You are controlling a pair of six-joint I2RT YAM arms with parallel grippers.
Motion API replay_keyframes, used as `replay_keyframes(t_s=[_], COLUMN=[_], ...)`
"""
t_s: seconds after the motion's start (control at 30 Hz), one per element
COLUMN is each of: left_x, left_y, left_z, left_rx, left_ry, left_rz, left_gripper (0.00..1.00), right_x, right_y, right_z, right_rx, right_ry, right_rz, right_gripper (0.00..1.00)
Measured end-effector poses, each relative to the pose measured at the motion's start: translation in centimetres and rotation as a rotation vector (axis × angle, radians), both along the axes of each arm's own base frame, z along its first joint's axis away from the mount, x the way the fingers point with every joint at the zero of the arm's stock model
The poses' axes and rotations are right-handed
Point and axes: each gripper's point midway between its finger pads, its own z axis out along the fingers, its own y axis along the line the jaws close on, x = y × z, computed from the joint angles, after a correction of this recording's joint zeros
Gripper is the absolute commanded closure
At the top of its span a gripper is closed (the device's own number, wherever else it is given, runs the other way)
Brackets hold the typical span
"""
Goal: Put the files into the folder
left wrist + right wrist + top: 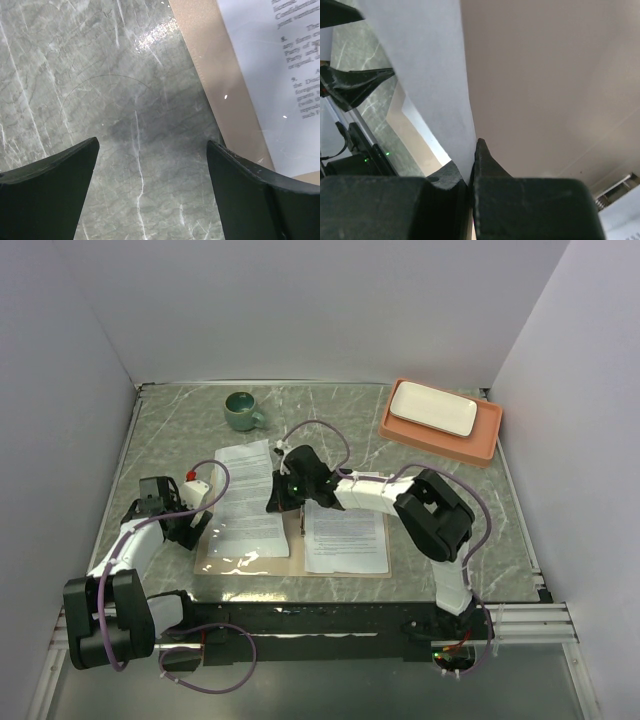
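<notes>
The left jaws stand wide over the table (125, 100), just beside the open folder (298, 558) whose halves carry the files (346, 536). Farther in, the right jaws pinch the inner edge of the left-hand sheet (244, 502), which overhangs the folder's far side. Thin and limp, it would likely buckle if pushed, so an edge grip and gentle drag suit it.

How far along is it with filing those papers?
Done: one sheet lies flat on the right half of the open folder. In hand: the right gripper is shut on the edge of a second sheet, which overhangs the folder's far edge; the left gripper hangs open beside the folder. Left: settling that second sheet inside.
</notes>
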Motion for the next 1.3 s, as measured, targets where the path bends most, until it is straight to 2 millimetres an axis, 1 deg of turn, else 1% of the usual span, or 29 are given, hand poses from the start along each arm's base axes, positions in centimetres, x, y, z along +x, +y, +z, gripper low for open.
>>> replay_keyframes(t_s=[0.2, 0.6, 0.73, 0.83, 1.1, 1.3], left_x=[0.0, 0.0, 0.0, 0.0, -0.1, 0.0], left_y=[0.0, 0.0, 0.0, 0.0, 0.0, 0.0], left_z=[0.0, 0.0, 0.0, 0.0, 0.0, 0.4], left_rx=[0.000, 0.002, 0.001, 0.002, 0.001, -0.004], left_ry=[0.000, -0.001, 0.000, 0.000, 0.004, 0.009], left_rz=[-0.001, -0.005, -0.005, -0.006, -0.006, 0.001], left_gripper=[0.04, 0.04, 0.04, 0.04, 0.04, 0.03], right_x=[0.2, -0.3, -0.9, -1.2, -1.6, -2.1], right_y=[0.4, 1.5, 1.8, 1.8, 1.6, 0.7], right_z=[-1.2, -0.9, -1.6, -2.1, -2.5, -3.4], right_rx=[-0.011, 0.030, 0.029, 0.022, 0.012, -0.028], right_ry=[0.021, 0.046, 0.063, 0.075, 0.080, 0.085], right_rz=[-0.001, 0.004, 0.023, 0.030, 0.045, 0.069], right_gripper=[1.00, 1.00, 1.00, 1.00, 1.00, 1.00])
